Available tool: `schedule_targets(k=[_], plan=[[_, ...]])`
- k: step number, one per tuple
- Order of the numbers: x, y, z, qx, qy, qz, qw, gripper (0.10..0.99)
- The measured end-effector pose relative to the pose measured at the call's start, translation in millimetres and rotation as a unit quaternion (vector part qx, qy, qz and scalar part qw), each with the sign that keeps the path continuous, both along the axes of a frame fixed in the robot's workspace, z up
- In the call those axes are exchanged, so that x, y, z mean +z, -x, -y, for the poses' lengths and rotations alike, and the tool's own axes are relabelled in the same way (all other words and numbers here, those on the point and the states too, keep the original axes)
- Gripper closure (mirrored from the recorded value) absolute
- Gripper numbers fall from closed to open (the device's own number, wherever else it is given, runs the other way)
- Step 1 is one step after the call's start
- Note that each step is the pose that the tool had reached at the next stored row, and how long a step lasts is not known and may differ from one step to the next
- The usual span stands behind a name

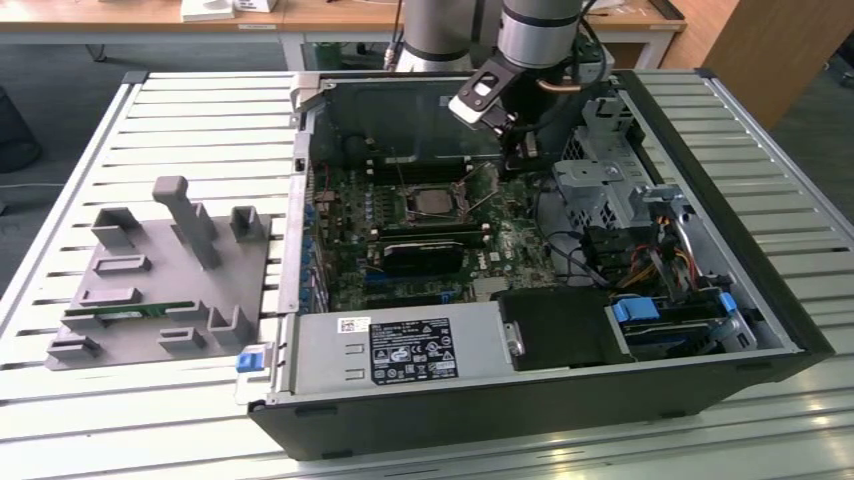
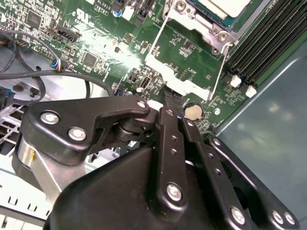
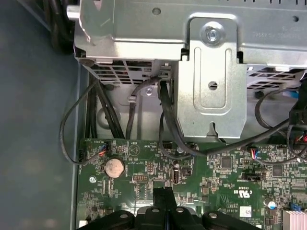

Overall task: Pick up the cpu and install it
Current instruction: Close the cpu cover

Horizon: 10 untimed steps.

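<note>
**Exterior view.** The open case [image 1: 534, 425] lay on the slatted bench [image 1: 200, 120], toward the edge at the exterior view's right. The grey holder [image 1: 160, 270] stood near the opposite edge, with a green memory stick [image 1: 120, 311] lying in it. The arm reached down into the case. The gripper [image 1: 514, 168] hung over the board [image 1: 400, 260], just beside the socket on the exterior view's right. The cpu [image 1: 434, 203] sat in the socket at the board's middle, silver top up and apart from the gripper. A white label [image 1: 407, 350] with black print lay on the metal cover at the case's near side.

**Second wrist view.** The cpu [image 2: 225, 6] showed as a pale plate inside the metal socket [image 2: 192, 20] frame. Black memory slots [image 2: 268, 38] ran alongside. The gripper [image 2: 169, 98] tip stood near a coin cell [image 2: 193, 111].

**First wrist view.** The gripper [image 3: 165, 192] fingers were pressed together with a thin seam between them and nothing held. Beyond the tip were the coin cell [image 3: 114, 167], a small white sticker [image 3: 246, 211], black cables [image 3: 165, 120] and the steel drive cage [image 3: 211, 72].

**Print.** White lettering covered the board in both wrist views.
</note>
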<state>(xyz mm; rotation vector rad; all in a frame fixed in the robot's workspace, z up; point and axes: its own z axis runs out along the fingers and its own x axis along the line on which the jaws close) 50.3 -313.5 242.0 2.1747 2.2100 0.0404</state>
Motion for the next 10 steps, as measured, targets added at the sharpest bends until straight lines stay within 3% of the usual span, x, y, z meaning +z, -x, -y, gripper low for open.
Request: schedule_targets(k=[10], plan=[[0.0, 11.7, 0.0, 0.0, -0.0002, 0.0, 1.0, 0.98]])
